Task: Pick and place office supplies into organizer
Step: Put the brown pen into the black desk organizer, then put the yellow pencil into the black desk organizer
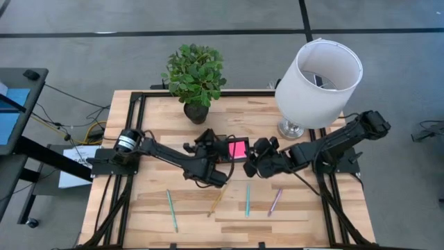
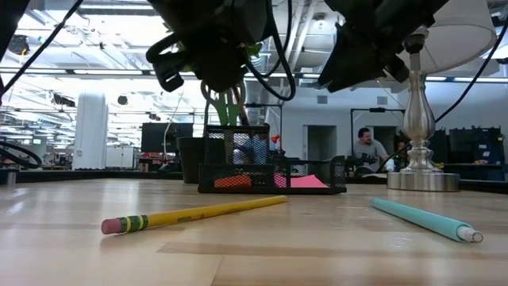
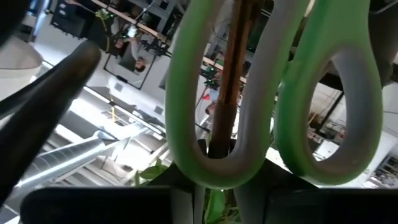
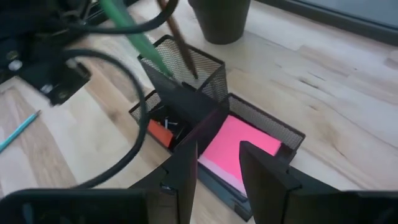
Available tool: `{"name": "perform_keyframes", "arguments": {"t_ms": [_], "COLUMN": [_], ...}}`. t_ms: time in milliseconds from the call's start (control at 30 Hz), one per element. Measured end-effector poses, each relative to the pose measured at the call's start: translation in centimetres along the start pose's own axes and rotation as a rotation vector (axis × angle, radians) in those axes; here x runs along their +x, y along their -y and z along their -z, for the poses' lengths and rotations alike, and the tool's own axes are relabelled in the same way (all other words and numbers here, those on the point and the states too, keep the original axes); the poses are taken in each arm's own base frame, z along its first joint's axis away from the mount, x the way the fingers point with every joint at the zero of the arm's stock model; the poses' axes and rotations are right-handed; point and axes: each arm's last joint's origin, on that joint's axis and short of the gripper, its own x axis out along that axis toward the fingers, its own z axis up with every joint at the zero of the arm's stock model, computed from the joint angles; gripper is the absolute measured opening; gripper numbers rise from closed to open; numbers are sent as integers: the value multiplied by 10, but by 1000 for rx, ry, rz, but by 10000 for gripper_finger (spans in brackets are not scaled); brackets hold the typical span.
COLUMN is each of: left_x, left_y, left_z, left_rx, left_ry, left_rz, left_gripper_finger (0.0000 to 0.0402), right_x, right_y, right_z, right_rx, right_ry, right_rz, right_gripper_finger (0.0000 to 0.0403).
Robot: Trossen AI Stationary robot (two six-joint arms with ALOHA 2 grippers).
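High view looks straight down; low view faces level, sharing the organizer.

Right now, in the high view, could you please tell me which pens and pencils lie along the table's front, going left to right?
Teal pen → yellow pencil → second teal pen → pink pen.
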Motion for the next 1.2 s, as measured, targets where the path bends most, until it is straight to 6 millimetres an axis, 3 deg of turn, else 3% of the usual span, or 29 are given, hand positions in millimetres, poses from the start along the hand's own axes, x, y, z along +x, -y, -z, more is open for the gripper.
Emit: {"name": "perform_keyframes", "arguments": {"t_ms": [367, 567, 700, 833, 1067, 1200], "left_x": [-7, -15, -33, -59, -103, -130], "left_y": [0, -10, -28, -48, -62, -54], "left_z": [-2, 1, 11, 32, 74, 77], "left_rx": [5, -112, -377, -697, -1147, -1339], "left_ry": [6, -15, 6, 152, 383, 465], "left_rz": [-20, -77, -135, -61, 256, 567], "left_gripper_finger": [63, 64, 64, 64, 64, 64], "right_x": [5, 6, 6, 6, 6, 6], "right_y": [5, 5, 5, 5, 5, 5], "right_z": [-5, -6, -6, -6, -6, -6], "right_rx": [19, 22, 22, 22, 22, 22], "right_ry": [5, 6, 6, 6, 6, 6], "right_rz": [24, 28, 28, 27, 27, 27], "right_gripper_finger": [113, 113, 113, 113, 113, 113]}}
